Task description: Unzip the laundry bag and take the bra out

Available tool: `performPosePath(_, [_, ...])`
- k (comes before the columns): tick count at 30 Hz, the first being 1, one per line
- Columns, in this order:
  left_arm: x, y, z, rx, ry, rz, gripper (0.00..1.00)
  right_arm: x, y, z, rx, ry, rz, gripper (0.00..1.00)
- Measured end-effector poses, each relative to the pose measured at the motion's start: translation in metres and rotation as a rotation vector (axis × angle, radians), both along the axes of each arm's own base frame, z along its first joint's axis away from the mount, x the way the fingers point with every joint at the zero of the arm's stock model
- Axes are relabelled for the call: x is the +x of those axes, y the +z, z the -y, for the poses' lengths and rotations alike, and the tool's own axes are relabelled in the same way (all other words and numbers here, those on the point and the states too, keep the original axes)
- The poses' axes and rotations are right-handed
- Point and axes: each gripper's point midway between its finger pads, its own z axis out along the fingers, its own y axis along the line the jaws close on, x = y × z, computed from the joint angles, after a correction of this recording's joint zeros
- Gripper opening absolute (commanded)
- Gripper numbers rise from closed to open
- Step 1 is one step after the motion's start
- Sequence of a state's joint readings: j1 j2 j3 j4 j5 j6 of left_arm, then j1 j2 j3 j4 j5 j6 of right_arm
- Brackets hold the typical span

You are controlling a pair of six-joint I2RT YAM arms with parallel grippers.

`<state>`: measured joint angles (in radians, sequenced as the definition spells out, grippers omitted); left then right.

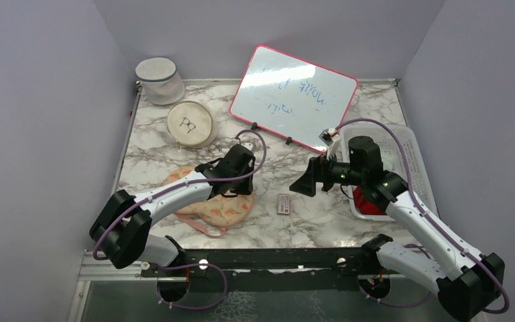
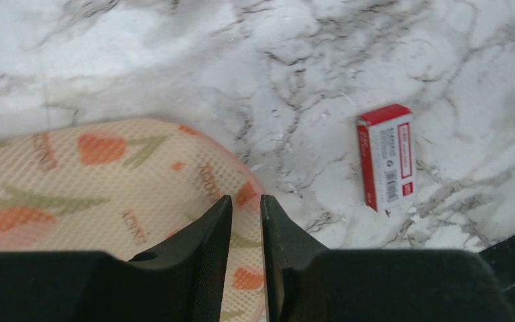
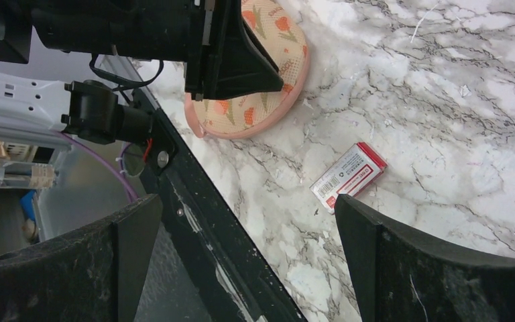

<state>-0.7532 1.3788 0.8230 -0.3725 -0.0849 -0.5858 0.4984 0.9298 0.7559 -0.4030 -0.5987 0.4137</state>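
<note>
The laundry bag (image 1: 224,209) lies flat on the marble near the left arm, cream mesh with pink edging (image 2: 107,174) (image 3: 268,100). The mesh has a red and green print (image 2: 94,149); no bra shows through it. My left gripper (image 1: 233,190) (image 2: 246,199) is just above the bag's right end beside the pink edge. Its jaws are closed to a narrow slit above the mesh. My right gripper (image 1: 305,184) (image 3: 248,198) hovers wide open to the right, above the middle of the table, holding nothing.
A small red-and-white box (image 1: 283,203) (image 2: 387,157) (image 3: 349,176) lies between the arms. A whiteboard (image 1: 294,97) leans at the back. A white basket (image 1: 412,154) with a red cloth (image 1: 369,204) stands right. A round cream disc (image 1: 191,123) and a mesh cylinder (image 1: 159,80) sit back left.
</note>
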Motion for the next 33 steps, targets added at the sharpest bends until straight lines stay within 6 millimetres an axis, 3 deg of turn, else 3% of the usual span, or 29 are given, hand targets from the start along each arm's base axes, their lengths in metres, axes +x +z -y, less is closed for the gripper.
performPosePath(2, [-0.003, 0.004, 0.011, -0.039, -0.071, 0.001, 0.13, 0.000, 0.000, 0.000, 0.000, 0.001, -0.002, 1.00])
performPosePath(3, [-0.005, 0.005, 0.016, -0.057, -0.108, 0.003, 0.21, 0.000, -0.001, 0.000, -0.001, 0.001, -0.002, 1.00])
performPosePath(5, [-0.006, 0.007, 0.020, -0.072, -0.137, 0.005, 0.49, 0.000, -0.001, 0.000, -0.002, 0.001, -0.005, 1.00])
performPosePath(7, [-0.008, 0.007, 0.019, -0.066, -0.128, -0.001, 0.70, 0.000, -0.002, 0.000, -0.004, 0.001, -0.008, 1.00])
performPosePath(10, [-0.006, 0.006, 0.009, -0.030, -0.053, 0.003, 0.92, 0.000, -0.002, 0.000, -0.004, 0.001, -0.008, 1.00])
performPosePath(14, [0.003, 0.006, -0.015, 0.067, 0.066, 0.035, 0.99, 0.000, -0.003, 0.000, -0.009, 0.001, -0.015, 1.00])
performPosePath(17, [0.014, 0.004, -0.026, 0.144, 0.121, 0.051, 0.91, -0.001, -0.003, 0.001, -0.015, 0.003, -0.019, 1.00])
performPosePath(20, [0.022, -0.009, -0.029, 0.217, 0.145, 0.036, 0.68, -0.002, -0.003, 0.001, -0.025, 0.007, -0.022, 1.00])
performPosePath(24, [0.018, -0.034, -0.033, 0.293, 0.148, -0.016, 0.45, -0.002, -0.006, 0.002, -0.037, 0.010, -0.032, 1.00])
performPosePath(28, [0.014, -0.035, -0.025, 0.288, 0.116, -0.009, 0.11, -0.002, -0.009, 0.002, -0.043, 0.012, -0.039, 1.00])
performPosePath(31, [0.008, -0.031, -0.019, 0.251, 0.066, 0.013, 0.00, -0.002, -0.010, 0.002, -0.045, 0.012, -0.041, 1.00])
performPosePath(33, [0.001, -0.023, -0.017, 0.205, 0.018, 0.038, 0.00, -0.001, -0.011, 0.002, -0.048, 0.014, -0.040, 1.00])
